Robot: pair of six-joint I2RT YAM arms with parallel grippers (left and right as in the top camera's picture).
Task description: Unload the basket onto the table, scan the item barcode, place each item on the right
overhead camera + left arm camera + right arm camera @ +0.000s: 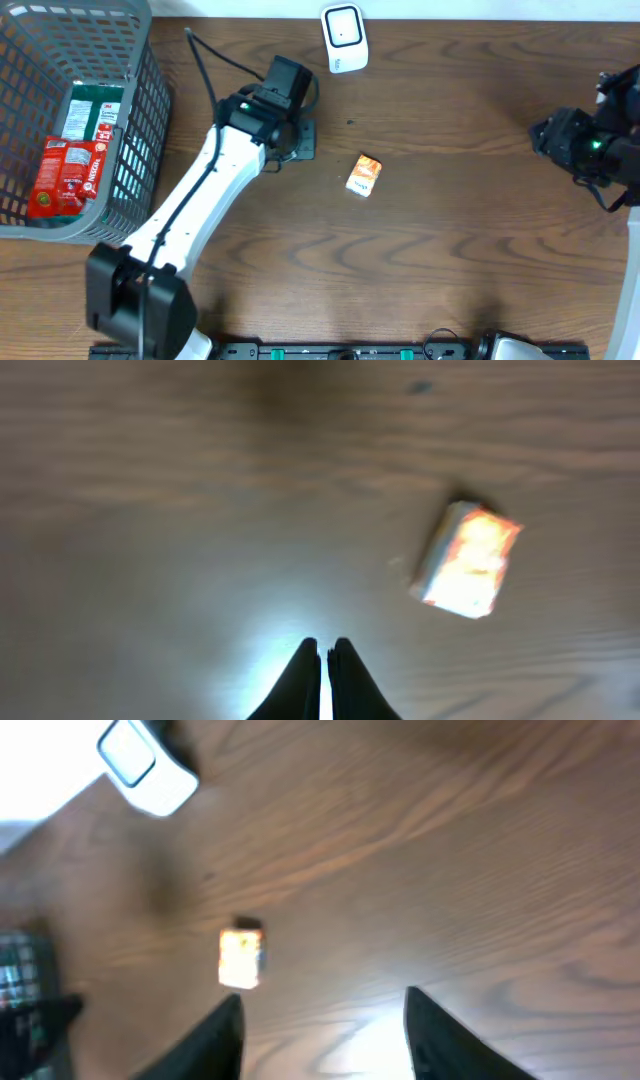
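**Small box loose on the bench, neither gripper on it**

At nine o'clock on the bench [450,250] stands a grey basket [150,90] with a red packet [65,175] and a green-and-white one inside; neither is part of this step, in my judgement.

Next comes the left gripper [325,650], clenched with its fingers pressed together and nothing between them, hanging over bare wood. The orange box [365,175], the item to scan, lies flat near the middle of the bench, at four o'clock from that gripper and apart from it. The white scanner [343,38] sits at twelve o'clock, well apart from the box.

At three o'clock the right gripper [322,995] is released, fingers spread and empty, with the box far ahead of it.

Risks, as I judge them:
- A clenched left gripper that comes down as it is would shove the box aside, not grasp it.
- The box is small and lies flat, so a pinch off centre could skid or flip it.
- I cannot tell which face carries the barcode; held wrongly, it would point away from the scanner.
- If both arms make for the box, they could collide.
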